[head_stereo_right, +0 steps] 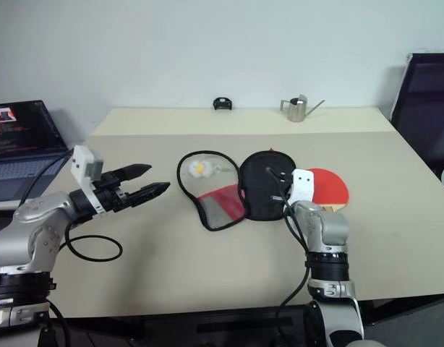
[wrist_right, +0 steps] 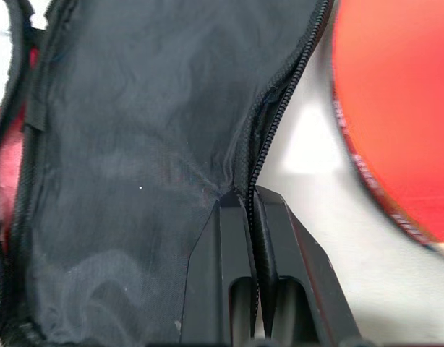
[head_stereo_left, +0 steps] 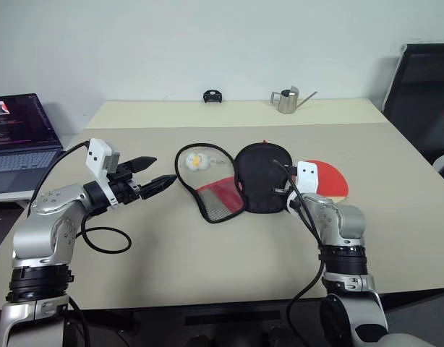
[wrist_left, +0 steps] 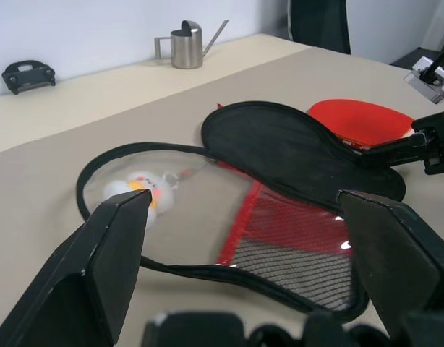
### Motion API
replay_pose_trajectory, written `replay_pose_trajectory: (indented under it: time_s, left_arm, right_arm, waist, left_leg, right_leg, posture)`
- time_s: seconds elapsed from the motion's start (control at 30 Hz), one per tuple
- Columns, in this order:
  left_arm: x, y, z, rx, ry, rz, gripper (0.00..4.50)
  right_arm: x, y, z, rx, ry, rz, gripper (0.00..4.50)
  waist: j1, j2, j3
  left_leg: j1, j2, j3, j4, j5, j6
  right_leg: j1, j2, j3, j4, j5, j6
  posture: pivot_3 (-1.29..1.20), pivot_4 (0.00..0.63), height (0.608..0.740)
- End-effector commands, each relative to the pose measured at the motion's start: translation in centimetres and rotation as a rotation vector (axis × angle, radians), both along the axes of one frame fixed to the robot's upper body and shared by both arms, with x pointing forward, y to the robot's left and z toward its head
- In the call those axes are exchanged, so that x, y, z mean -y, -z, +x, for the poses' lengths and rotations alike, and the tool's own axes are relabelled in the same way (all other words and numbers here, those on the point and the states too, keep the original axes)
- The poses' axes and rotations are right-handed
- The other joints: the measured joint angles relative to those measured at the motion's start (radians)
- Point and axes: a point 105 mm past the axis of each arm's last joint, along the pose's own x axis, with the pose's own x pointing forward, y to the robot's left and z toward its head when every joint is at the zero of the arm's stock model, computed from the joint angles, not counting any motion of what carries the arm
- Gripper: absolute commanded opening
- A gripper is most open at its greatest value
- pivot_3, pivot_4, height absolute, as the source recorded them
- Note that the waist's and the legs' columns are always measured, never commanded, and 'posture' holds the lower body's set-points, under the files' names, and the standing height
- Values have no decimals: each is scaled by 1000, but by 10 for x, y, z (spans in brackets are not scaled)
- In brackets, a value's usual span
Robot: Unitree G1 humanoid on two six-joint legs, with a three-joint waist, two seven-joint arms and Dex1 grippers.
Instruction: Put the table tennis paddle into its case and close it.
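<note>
From the head cameras: the case (head_stereo_left: 240, 181) lies unzipped and splayed on the table (head_stereo_left: 207, 260), its black flap raised beside the red mesh-pocketed half, the white-yellow charm (head_stereo_left: 195, 161) inside the far loop of edging. The right end effector (head_stereo_left: 285, 194) sits at the black flap's right edge, fingers pressed together on the fabric rim. The table tennis paddle (head_stereo_left: 329, 179) lies flat just beyond and outboard of that end effector, its red face partly hidden by the right arm. The left end effector (head_stereo_left: 155, 176) hovers level, fingers spread wide and holding nothing, aimed at the case's open loop, which lies just ahead of it. A small steel watering can (head_stereo_left: 285, 100) and a black clip-like object (head_stereo_left: 212, 96) stand well past both; a laptop (head_stereo_left: 16, 137) sits outboard of the left arm.

From the left wrist: both spread fingers (wrist_left: 99, 267) frame the mesh half and charm directly ahead.

From the right wrist: the closed fingers (wrist_right: 262, 289) pinch the zipper edge (wrist_right: 280, 108) of the black flap, with the paddle's red rubber close alongside.

The case looks light and limp, likely to fold or drag unless held taut by its stiffer edging. The paddle is rigid and light; its rubber is grippy, so the handle seems the surer hold, though it is hidden here.
</note>
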Motion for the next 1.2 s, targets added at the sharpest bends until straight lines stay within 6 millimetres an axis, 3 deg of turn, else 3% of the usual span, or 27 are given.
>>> replay_pose_trajectory:
  time_s: [0.03,0.23,0.33,0.4,0.5,0.63,0.77,0.87,1.0,1.1,1.2]
  left_arm:
    - [4,-14,-4,58,17,-2,4500]
    - [5,-14,-3,61,20,-4,4500]
    - [5,-14,-4,61,19,-3,4500]
    - [6,-14,-4,61,19,-3,4500]
    - [6,-14,-4,63,19,-2,4500]
    - [7,-15,-6,67,25,-4,4500]
    - [12,-15,-6,65,52,-6,4500]
    - [20,-15,-7,63,87,-5,4500]
    - [38,-17,-11,56,176,-8,4500]
    - [58,-20,-17,43,282,-15,4500]
    - [71,-24,-20,35,351,-26,4500]
  right_arm:
    - [10,-5,4,31,16,-31,40]
    - [15,-7,9,51,-1,-73,40]
    - [21,-15,11,94,14,-100,694]
    - [23,-22,12,125,12,-114,1395]
    - [20,-49,10,263,-41,-143,2396]
    - [17,-67,-1,344,-150,-123,2396]
    - [37,-68,-8,347,-151,-136,2396]
    - [49,-70,-12,350,-152,-127,2981]
    - [76,-71,-16,339,-112,-150,4364]
    - [104,-64,-24,292,-46,-187,4453]
    - [112,-58,-34,258,-40,-205,4453]
  waist:
    - [0,0,0]
    - [0,0,0]
    - [0,0,0]
    - [0,0,0]
    - [1,0,0]
    - [3,0,0]
    - [6,0,0]
    - [7,0,0]
    - [8,-1,0]
    - [20,-1,0]
    - [22,-1,0]
  left_leg:
    - [0,0,0,0,0,0]
    - [0,0,0,0,0,0]
    - [0,0,0,0,0,0]
    - [0,0,0,0,0,0]
    - [0,0,0,0,0,0]
    - [-1,0,0,0,0,0]
    - [0,0,0,0,0,0]
    - [0,0,0,0,0,0]
    - [0,0,0,0,0,0]
    - [-1,0,0,0,0,0]
    - [-1,0,0,0,0,0]
  right_leg:
    - [0,0,0,0,0,0]
    - [0,0,0,0,0,0]
    - [0,0,0,0,0,0]
    - [0,0,0,0,0,0]
    - [0,0,0,0,0,0]
    - [0,0,0,-1,0,0]
    - [0,0,0,-1,0,0]
    - [0,0,0,-1,0,0]
    - [0,0,0,-1,0,0]
    - [1,0,0,-2,0,0]
    - [1,0,0,-2,0,0]
  posture:
    - [0,150,740]
    - [0,150,740]
    - [0,150,740]
    - [0,150,740]
    - [0,150,740]
    - [0,150,740]
    - [0,150,740]
    - [0,150,740]
    - [0,150,740]
    - [0,150,740]
    - [0,150,740]
